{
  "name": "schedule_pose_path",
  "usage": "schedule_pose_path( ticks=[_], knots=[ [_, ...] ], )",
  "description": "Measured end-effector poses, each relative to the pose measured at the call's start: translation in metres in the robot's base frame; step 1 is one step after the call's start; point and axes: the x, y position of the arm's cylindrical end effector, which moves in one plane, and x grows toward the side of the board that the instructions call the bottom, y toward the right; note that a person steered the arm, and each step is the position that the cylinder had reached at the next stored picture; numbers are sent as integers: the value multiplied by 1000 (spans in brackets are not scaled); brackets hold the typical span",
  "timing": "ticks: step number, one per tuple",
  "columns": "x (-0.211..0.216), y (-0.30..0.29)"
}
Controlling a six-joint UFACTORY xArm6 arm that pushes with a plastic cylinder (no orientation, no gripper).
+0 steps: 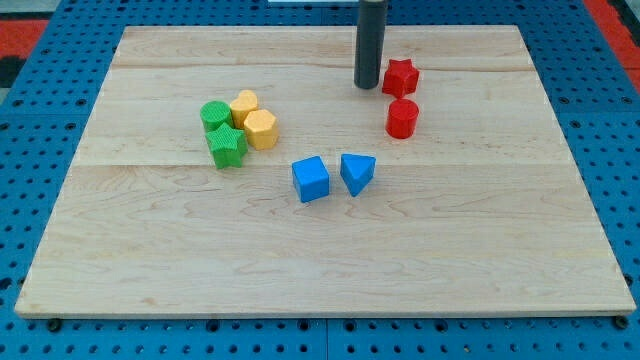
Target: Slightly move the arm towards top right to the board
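My tip (367,86) rests on the wooden board (320,250) near the view's top, right of centre. It stands just left of the red star block (400,77), almost touching it. The red cylinder (402,118) sits below the star, down and right of the tip. The blue cube (311,179) and blue triangular block (357,172) lie side by side below the tip, near the board's middle. At the left, a cluster holds a green cylinder (214,115), a green star block (227,146), and two yellow blocks (244,105) (261,129).
The board lies on a blue perforated table (30,150). A red surface (20,25) shows at the view's top left corner and top right corner.
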Motion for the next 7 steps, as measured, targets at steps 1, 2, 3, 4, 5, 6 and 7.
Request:
schedule_pose_path(
  ticks=[1,2,3,4,5,6,7],
  knots=[
    [-28,11],
    [-7,59],
    [49,62],
    [68,62],
    [68,71],
    [51,80],
    [28,91]
  ],
)
